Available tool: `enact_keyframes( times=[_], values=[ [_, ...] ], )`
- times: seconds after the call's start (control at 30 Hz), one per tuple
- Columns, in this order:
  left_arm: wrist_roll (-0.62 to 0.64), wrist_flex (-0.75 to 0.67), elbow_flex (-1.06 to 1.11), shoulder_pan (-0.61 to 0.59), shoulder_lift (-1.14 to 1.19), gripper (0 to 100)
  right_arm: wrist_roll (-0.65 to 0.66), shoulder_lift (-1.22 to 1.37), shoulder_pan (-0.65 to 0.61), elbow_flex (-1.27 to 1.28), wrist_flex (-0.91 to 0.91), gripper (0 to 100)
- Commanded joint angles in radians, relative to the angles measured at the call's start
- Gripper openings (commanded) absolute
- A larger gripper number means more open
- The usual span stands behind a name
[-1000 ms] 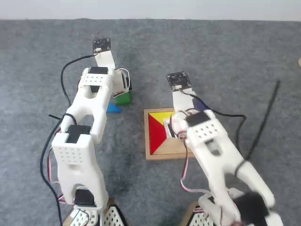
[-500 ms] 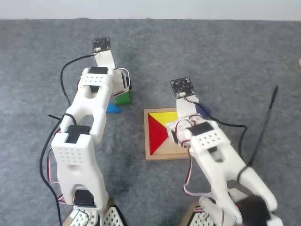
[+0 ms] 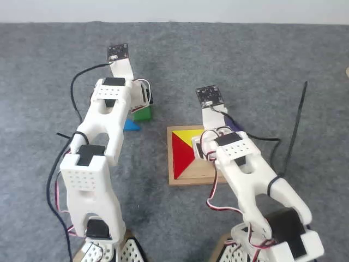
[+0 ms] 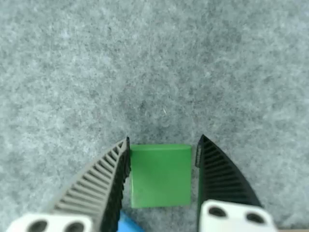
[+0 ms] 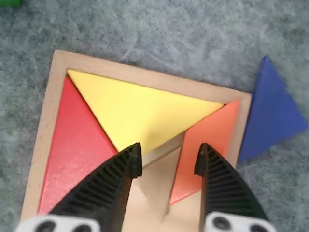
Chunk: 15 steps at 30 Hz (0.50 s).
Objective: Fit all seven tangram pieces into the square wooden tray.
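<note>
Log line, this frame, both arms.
left gripper open around green square | right gripper open over tray | seated: red, yellow | orange askew in tray | blue triangle outside tray

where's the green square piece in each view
High view: green square tangram piece left of the square wooden tray, under the left arm.
Left wrist view: between the left hand's fingers.
Right wrist view: a green sliver at the picture's edge, past the tray.
Shared landmark: the tray, high and right wrist views.

We've got fuzzy grey carpet (image 3: pixel 262 60) spreading under and ahead of the jaws, with a plain pale strip (image 3: pixel 174 10) along its far edge. Light's soft, even.
</note>
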Motion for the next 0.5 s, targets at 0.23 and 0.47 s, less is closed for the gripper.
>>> enact_keyframes(
  times=[0.23, 0.47],
  values=[
    [-0.012, -0.015, -0.004, 0.005, -0.031, 22, 0.003, 0.005, -0.039, -0.02, 0.076, 19.0],
    [-0.012, -0.015, -0.004, 0.005, -0.031, 22, 0.003, -0.022, -0.024, -0.012, 0.074, 19.0]
  ],
)
